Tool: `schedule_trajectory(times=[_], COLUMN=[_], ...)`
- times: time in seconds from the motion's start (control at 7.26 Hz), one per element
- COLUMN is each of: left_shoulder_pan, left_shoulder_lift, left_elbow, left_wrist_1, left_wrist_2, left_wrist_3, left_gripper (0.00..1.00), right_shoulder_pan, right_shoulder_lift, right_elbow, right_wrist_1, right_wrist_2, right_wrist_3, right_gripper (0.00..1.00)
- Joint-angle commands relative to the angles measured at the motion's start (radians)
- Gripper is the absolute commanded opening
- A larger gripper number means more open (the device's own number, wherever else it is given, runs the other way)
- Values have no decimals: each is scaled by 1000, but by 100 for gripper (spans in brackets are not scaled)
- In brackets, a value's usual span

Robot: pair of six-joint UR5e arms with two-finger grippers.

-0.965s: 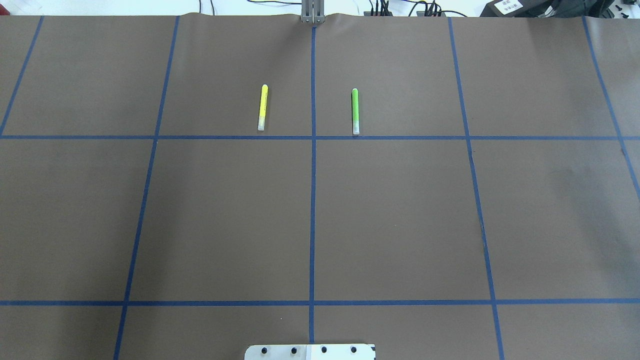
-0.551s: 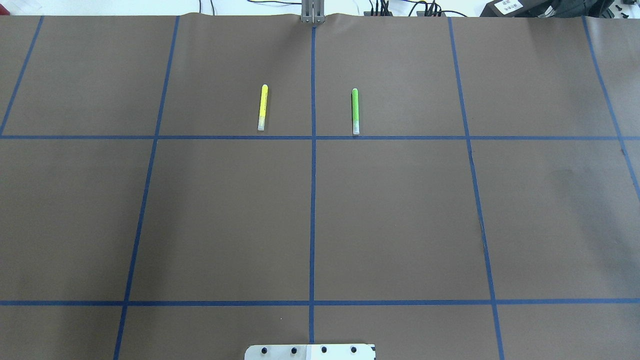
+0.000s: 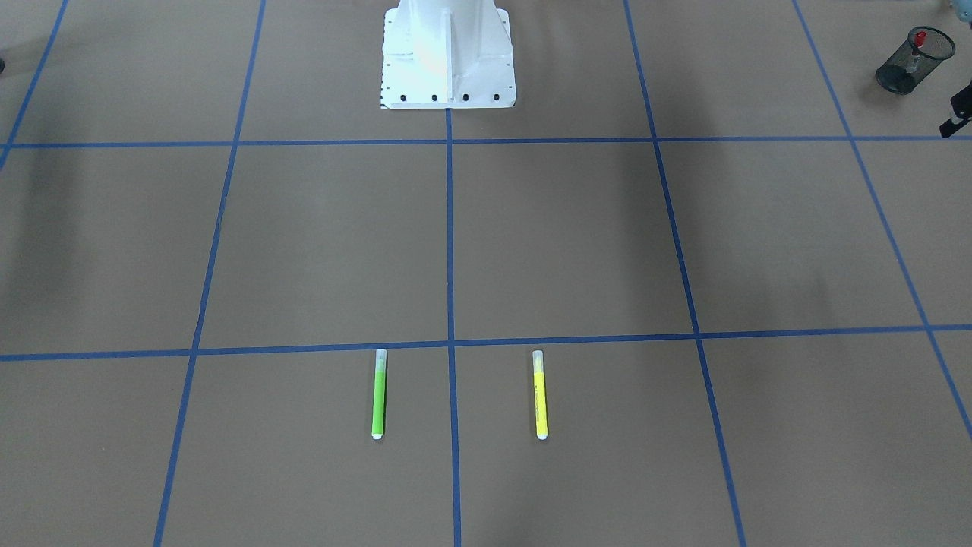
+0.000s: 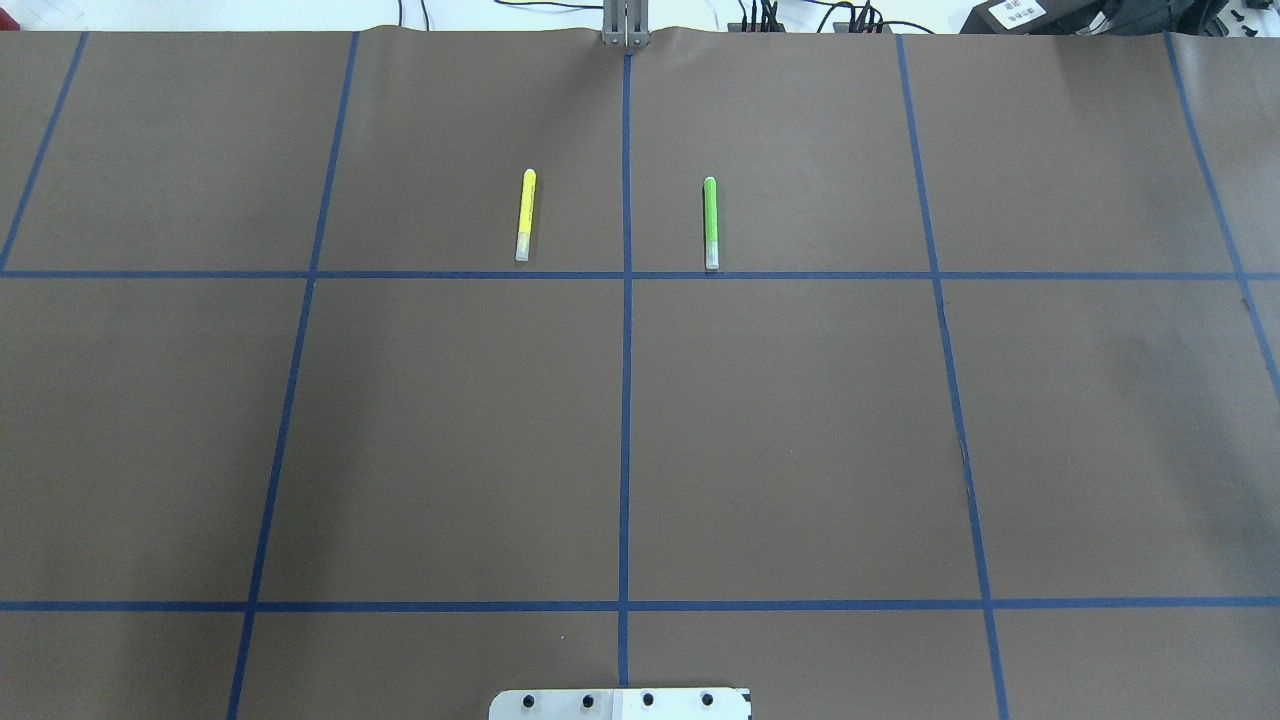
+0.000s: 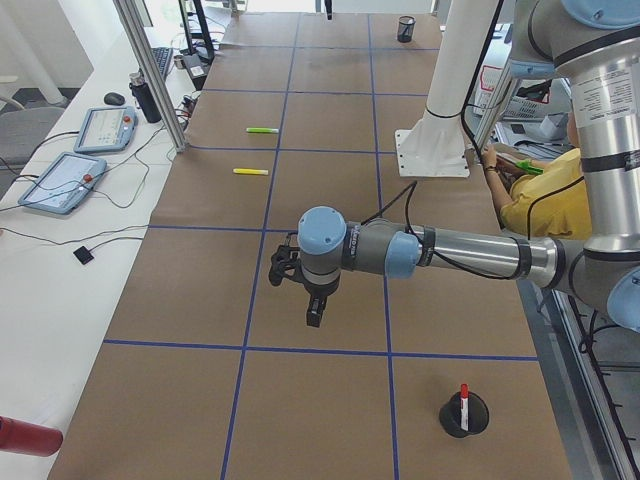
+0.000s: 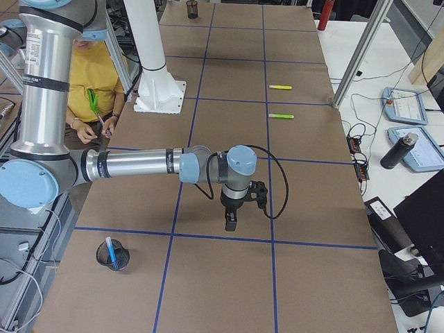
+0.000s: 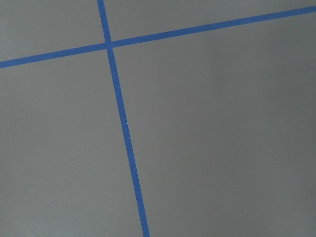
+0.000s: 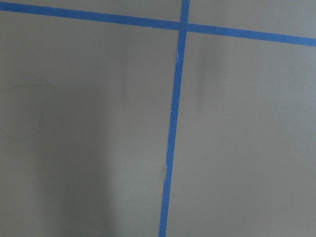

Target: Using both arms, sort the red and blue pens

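- The left hand [image 5: 313,316] hangs fingers-down over the brown surface [image 5: 190,300]. We cannot tell from this side view whether it is open or closed.
- The right hand [image 6: 229,223] hangs the same way at the end of its outstretched arm, and here too we cannot tell.
- Each wrist view shows only the surface and crossing blue tape [image 7: 123,123].
- The red pen [image 5: 463,394] stands nearly upright in a black mesh cup [image 5: 464,420] at the robot's left end of the surface, apart from the left hand, with its red cap up.
- The blue pen [image 6: 110,251] stands in the other cup [image 6: 115,261] at the right end. Its long axis leans and its pale end is up.
- Mid-surface, the yellow marker [image 4: 525,213] and green marker [image 4: 710,222] lie flat and parallel, one on each side of the centre tape. Their long axes run away from the robot and their clear caps point toward it.
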Motion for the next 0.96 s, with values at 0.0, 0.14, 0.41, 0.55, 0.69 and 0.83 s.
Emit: schedule_trajectory(times=[0.0, 0.14, 0.41, 0.55, 0.69, 0.83], left_shoulder_pan=[0, 0, 0, 0, 0, 0], left_shoulder_lift=[-3, -3, -3, -2, 0, 1], left_elbow=[0, 0, -1, 0, 0, 0], left_wrist_1=[0, 0, 0, 0, 0, 0], left_wrist_2=[0, 0, 0, 0, 0, 0], left_wrist_3=[0, 0, 0, 0, 0, 2], left_gripper=[100, 100, 100, 100, 100, 100], right_shoulder_pan=[0, 0, 0, 0, 0, 0], right_shoulder_lift=[0, 0, 0, 0, 0, 0], right_elbow=[-9, -16, -16, -21, -27, -27], right_wrist_1=[1, 1, 1, 1, 1, 1], right_wrist_2=[-2, 0, -2, -3, -3, -3], right_wrist_3=[0, 0, 0, 0, 0, 0], right_gripper=[100, 100, 100, 100, 100, 100])
